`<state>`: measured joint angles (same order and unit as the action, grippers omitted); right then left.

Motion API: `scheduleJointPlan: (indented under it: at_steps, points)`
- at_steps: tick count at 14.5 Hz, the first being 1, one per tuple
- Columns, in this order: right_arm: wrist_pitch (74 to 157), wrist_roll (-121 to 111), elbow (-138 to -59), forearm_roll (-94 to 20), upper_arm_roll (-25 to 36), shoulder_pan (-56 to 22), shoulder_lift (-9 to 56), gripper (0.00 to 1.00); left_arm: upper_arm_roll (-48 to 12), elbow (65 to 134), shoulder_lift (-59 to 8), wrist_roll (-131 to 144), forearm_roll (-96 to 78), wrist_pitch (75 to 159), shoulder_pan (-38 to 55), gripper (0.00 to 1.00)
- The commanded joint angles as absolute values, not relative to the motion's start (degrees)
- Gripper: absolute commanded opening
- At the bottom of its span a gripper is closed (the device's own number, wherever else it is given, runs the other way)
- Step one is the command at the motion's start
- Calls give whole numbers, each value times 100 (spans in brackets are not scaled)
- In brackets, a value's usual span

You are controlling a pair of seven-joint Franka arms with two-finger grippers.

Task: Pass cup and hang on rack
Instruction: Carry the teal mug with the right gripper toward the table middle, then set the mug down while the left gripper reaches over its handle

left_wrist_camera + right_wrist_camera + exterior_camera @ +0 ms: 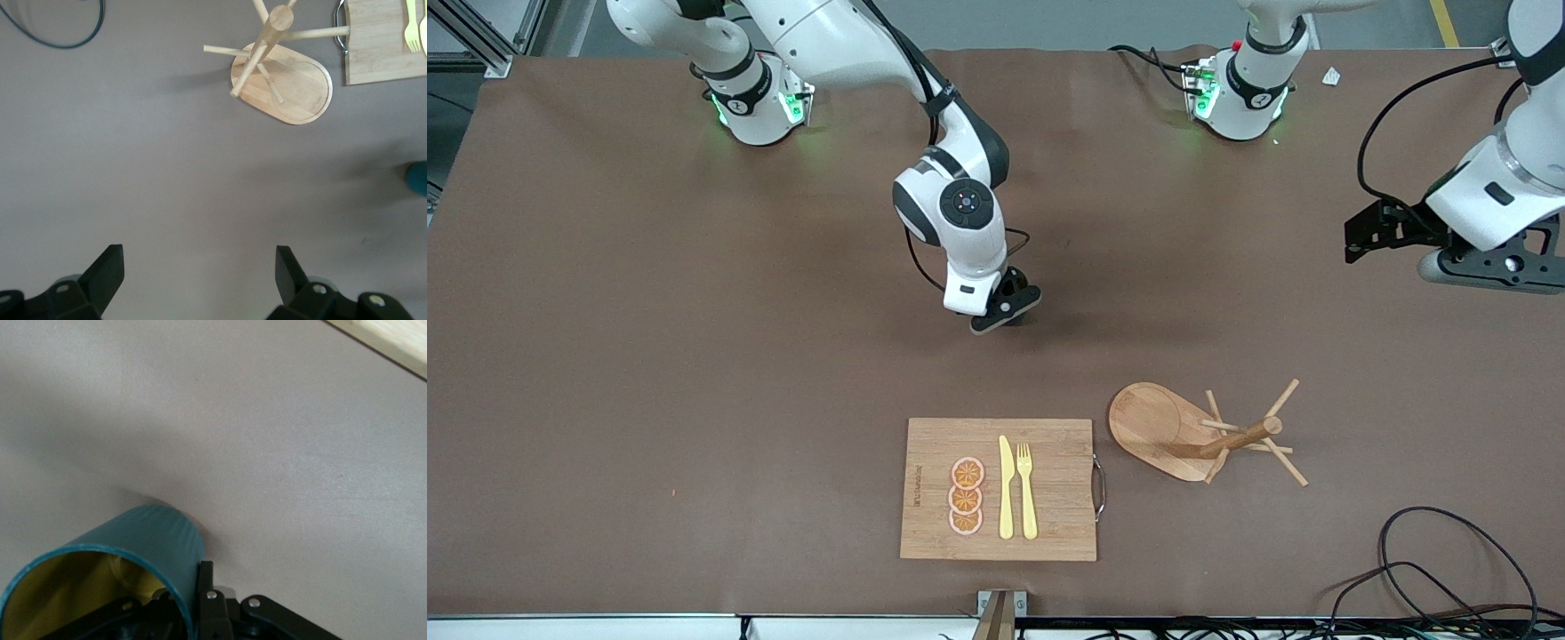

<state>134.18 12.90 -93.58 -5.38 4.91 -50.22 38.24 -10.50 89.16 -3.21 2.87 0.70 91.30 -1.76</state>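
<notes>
The right gripper (200, 603), clamped on the rim of the teal cup (113, 577), holds it over bare table farther from the front camera than the wooden rack (1200, 431), apparently for handover, while the left gripper (197, 277) moves with fingers apart.

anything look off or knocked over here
Nothing stands out. The rack stands upright beside the cutting board, where the knife, fork and orange slices lie neatly. The right gripper holds the cup at its rim.
</notes>
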Motion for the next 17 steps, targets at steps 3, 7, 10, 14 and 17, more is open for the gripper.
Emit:
scheduleJointPlan:
  at_steps: [3,7,10,14,17]
  points:
    - [13359,1415,-9168,-167,554,-5045,3885,100,-1633,8824,-272,2708,-9,8886,-176,100]
    - [13289,1406,-9035,-246,554,-5019,3823,100,-2081,8850,-290,5061,79,8746,-106,100]
    - [12975,1397,-9035,-307,545,-4975,3640,100,-2267,8842,-351,4993,367,8719,34,100]
    - [11737,1380,-9079,-439,554,-4572,2885,100,-2312,8868,-483,5080,369,8666,263,100]
    - [10717,1415,-9097,-439,580,-3906,2191,100,-2312,8921,-510,5884,369,8613,561,100]
